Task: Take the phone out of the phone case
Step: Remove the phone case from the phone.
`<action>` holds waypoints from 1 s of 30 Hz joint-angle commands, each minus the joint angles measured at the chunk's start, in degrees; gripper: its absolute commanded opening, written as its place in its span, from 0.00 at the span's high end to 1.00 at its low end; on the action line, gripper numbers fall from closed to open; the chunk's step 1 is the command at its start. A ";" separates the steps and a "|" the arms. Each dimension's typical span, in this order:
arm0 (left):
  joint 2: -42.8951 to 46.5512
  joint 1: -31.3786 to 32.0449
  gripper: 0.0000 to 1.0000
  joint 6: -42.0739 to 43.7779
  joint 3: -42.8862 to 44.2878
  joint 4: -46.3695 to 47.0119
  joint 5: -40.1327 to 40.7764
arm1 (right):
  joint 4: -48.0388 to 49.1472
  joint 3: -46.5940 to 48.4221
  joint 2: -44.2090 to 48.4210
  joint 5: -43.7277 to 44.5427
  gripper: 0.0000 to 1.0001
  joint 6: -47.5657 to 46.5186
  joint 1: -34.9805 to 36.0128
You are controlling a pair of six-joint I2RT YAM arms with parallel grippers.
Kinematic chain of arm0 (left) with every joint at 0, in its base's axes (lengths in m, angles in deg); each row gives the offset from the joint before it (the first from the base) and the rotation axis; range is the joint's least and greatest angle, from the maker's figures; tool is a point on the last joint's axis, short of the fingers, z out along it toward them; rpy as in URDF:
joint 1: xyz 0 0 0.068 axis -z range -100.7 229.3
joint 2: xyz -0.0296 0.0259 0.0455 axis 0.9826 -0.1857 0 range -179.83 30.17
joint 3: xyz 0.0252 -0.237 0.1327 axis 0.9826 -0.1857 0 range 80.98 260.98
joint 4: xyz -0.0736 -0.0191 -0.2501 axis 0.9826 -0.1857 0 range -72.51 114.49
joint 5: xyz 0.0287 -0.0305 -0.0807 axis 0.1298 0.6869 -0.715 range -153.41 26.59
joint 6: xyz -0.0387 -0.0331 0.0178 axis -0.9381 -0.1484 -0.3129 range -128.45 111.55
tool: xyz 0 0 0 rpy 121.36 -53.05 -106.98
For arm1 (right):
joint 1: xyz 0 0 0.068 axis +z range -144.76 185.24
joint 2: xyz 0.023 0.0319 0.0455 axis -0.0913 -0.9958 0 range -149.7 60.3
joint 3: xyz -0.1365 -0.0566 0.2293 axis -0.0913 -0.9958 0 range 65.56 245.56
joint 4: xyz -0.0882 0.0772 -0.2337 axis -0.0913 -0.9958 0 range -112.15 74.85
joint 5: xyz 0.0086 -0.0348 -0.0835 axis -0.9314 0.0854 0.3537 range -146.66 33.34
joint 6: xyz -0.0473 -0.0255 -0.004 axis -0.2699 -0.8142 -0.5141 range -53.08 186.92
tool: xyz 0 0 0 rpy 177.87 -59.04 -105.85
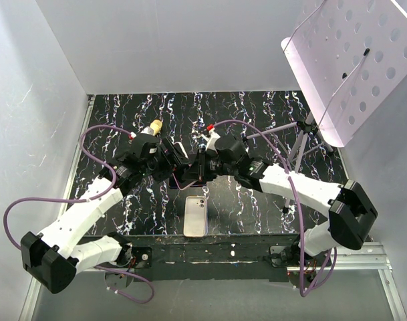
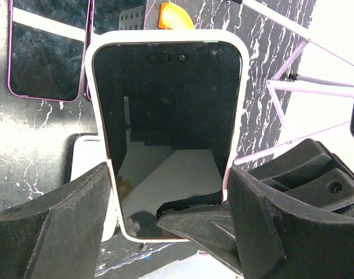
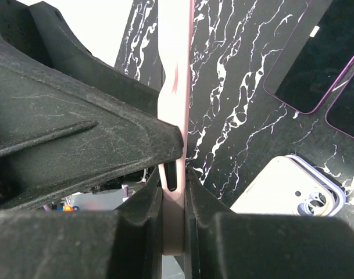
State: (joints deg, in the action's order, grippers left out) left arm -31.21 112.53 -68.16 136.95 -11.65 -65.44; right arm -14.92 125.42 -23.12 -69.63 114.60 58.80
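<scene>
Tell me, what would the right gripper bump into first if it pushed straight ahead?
Probably a black finger of the left gripper, pressing the phone in a pale pink case just beyond the tips of the right gripper; depth is hard to judge.

Above table (image 1: 256, 114) centre: cased phone (image 2: 168, 116); second phone (image 1: 196, 216) before it; stand (image 1: 303, 144) right-rear.
</scene>
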 commanded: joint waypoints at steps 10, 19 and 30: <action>17.34 0.16 0.02 11.63 -7.17 19.16 -9.74 | 31.64 -18.09 13.54 -15.14 0.99 14.97 -9.87; 14.54 0.08 0.34 2.05 -17.46 45.87 -27.15 | 40.55 -22.94 22.15 -11.30 0.99 22.28 -12.78; 9.45 0.43 0.60 -3.75 -20.37 62.24 -36.21 | 49.95 -27.95 23.39 -6.89 0.99 26.23 -12.60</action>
State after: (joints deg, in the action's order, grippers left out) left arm -20.48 112.69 -69.14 116.44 41.66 -96.78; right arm 24.27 98.08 -0.41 -78.53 138.91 46.19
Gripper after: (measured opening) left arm 0.451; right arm 0.187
